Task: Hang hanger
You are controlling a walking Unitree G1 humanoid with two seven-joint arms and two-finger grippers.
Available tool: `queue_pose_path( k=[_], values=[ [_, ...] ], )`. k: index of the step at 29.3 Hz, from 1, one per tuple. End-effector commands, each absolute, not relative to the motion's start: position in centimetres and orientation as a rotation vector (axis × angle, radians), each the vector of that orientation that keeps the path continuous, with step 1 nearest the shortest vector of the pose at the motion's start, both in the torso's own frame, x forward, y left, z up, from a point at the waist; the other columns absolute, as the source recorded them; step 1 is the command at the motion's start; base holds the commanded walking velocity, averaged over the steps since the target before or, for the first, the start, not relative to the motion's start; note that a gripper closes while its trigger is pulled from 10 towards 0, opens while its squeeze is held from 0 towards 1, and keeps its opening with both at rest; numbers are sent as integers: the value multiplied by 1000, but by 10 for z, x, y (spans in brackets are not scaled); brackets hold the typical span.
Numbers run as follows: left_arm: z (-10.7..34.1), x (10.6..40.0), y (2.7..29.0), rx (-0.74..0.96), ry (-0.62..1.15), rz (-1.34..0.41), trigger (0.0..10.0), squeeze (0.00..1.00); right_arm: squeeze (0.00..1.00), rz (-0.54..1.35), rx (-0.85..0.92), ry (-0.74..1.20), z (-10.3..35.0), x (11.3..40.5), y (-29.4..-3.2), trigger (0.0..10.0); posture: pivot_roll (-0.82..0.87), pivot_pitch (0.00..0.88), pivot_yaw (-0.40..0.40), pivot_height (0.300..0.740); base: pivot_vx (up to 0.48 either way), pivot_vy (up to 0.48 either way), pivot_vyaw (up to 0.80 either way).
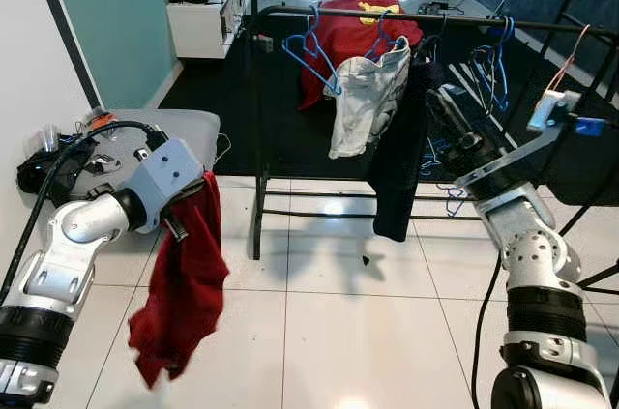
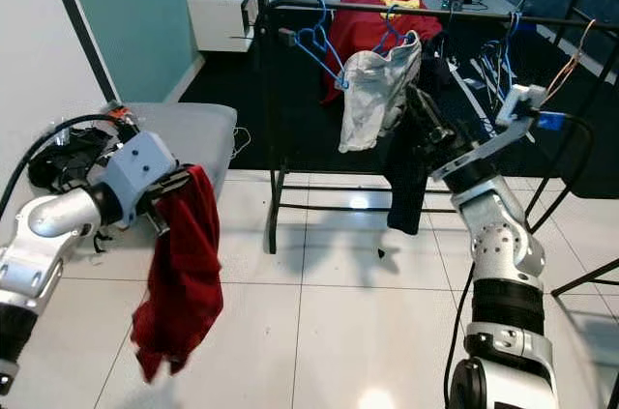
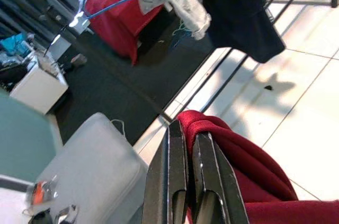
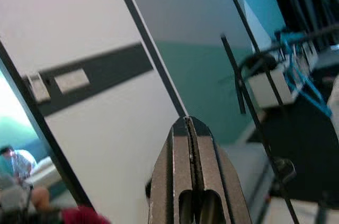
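The left gripper (image 3: 183, 144) is pinching a red garment (image 1: 184, 283); the right gripper (image 4: 192, 128), closed empty, is moving through free air.

My left gripper (image 3: 188, 144) has smooth black plastic-looking fingers, pinched on a dark red cloth (image 1: 184, 293) that's soft and matt with a fine weave. Floor tiles (image 1: 338, 332) are glossy white, throwing reflections. The clothes rack (image 1: 290, 13) is matt black metal tubing, the blue hangers (image 1: 311, 51) look like shiny coated wire. My arms are brushed silver metal.
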State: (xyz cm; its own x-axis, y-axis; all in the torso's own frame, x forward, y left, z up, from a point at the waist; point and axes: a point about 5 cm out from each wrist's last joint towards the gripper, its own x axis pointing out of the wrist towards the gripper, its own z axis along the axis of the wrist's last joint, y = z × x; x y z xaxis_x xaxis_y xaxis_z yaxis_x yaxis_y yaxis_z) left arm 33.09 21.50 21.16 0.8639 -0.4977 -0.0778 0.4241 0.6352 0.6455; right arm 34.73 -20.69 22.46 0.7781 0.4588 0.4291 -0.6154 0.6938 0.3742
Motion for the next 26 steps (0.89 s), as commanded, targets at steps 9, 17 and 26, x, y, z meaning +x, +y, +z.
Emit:
queue_pose_path(
  k=[9, 17, 26],
  values=[
    [235, 351, 219, 520, -98, -363, 10000, 0, 0, 501, 300, -48, 176, 352, -199, 10000, -38, 0, -23, 740, 0, 0, 0],
    [282, 362, 210, 269, -171, -283, 10000, 0, 0, 608, 162, 89, 135, 333, -179, 10000, -42, 0, -23, 740, 0, 0, 0],
    [297, 361, 196, 222, -166, -293, 10000, 0, 1000, 761, 156, 134, 117, 319, -153, 10000, -42, 0, -29, 740, 0, 0, 0]
  ],
)
